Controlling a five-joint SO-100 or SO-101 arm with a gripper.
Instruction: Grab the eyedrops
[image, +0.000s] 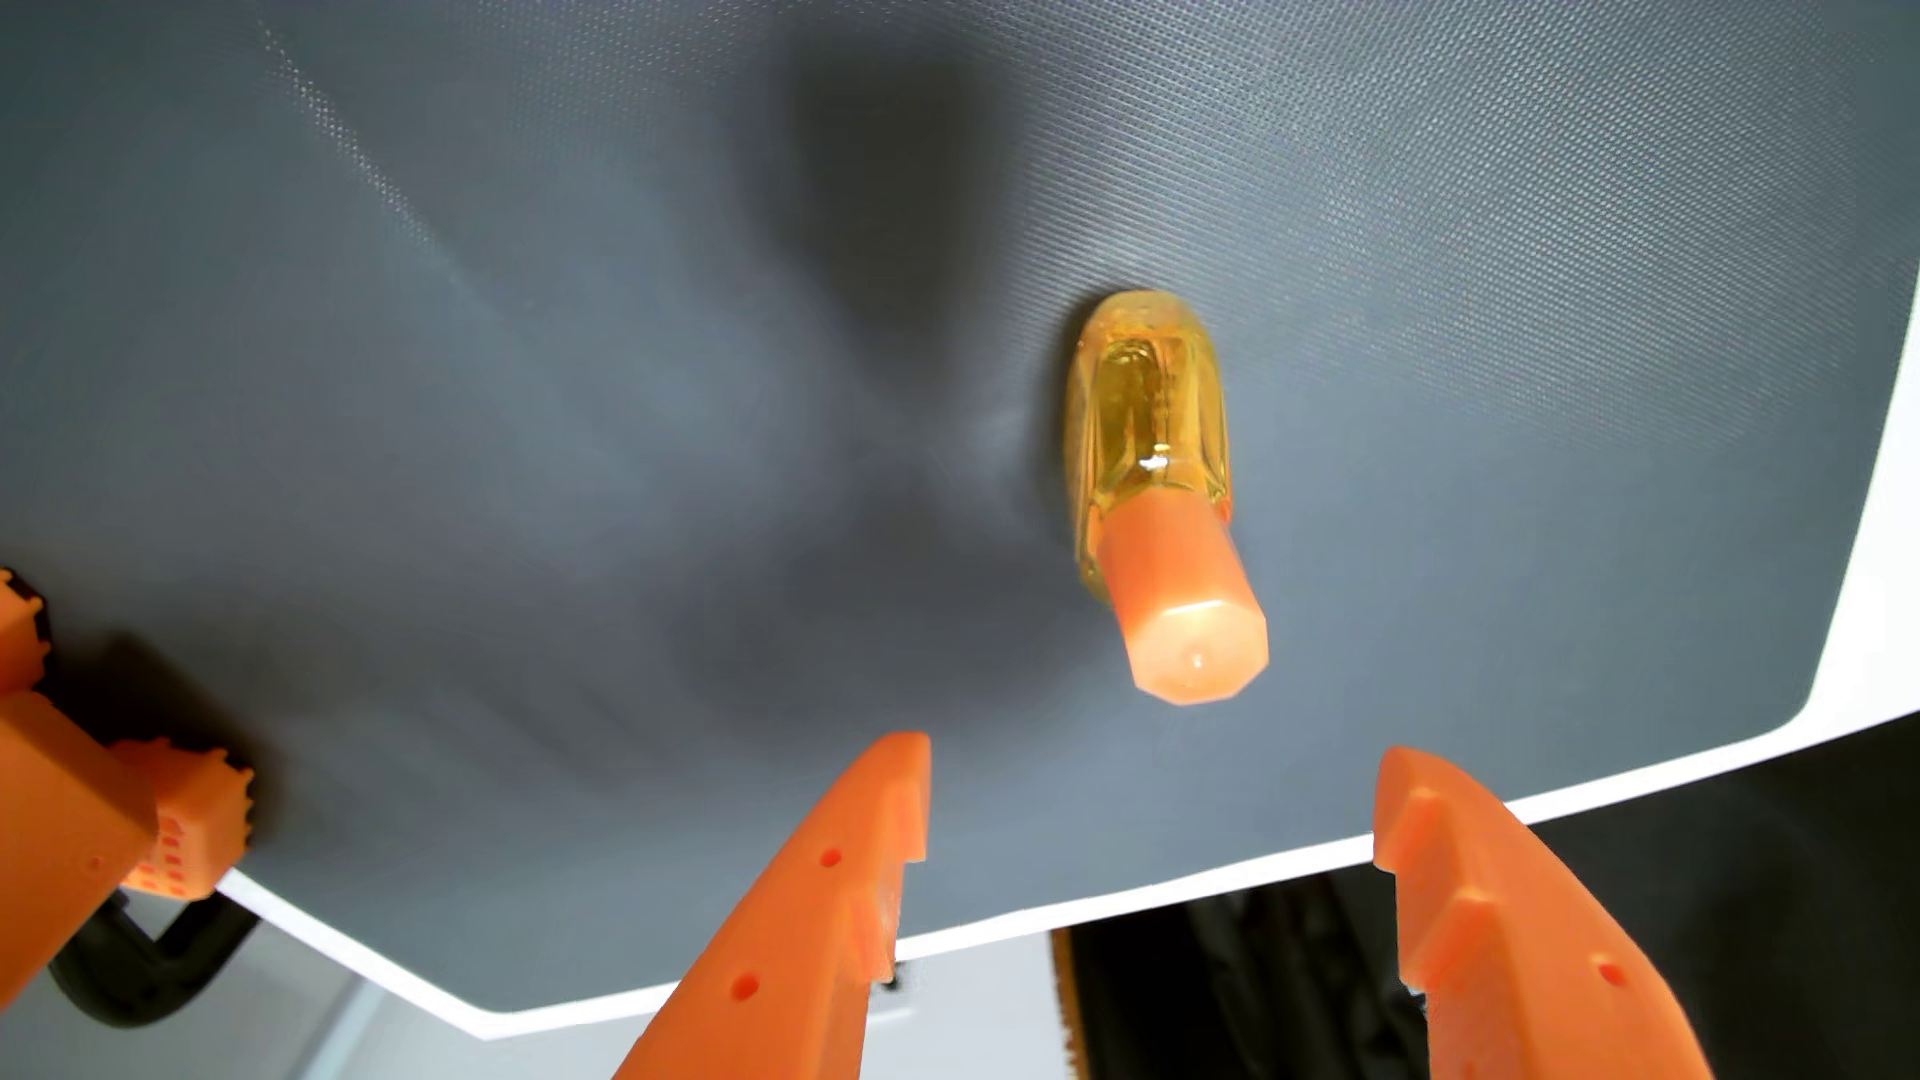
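At the wrist view's left sits my orange base (94, 820), clamped to the grey mat (520, 415). My gripper (1148, 789) hangs released, jaws wide. The eyedrops bottle (1153, 457) stands upright just ahead of my tips. I'm mid-approach; next I should descend, straddle it, then close.

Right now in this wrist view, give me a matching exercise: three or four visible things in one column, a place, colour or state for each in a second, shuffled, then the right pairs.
Things:
1. orange two-finger gripper
2. clear yellow eyedrop bottle with an orange cap
3. dark grey textured mat
4. black clamp

Descriptions:
A. lower left corner, beside orange arm parts
B. open, holding nothing
C. covers the white table
D. stands on the mat, beyond the fingertips

Pairs: 1-B, 2-D, 3-C, 4-A
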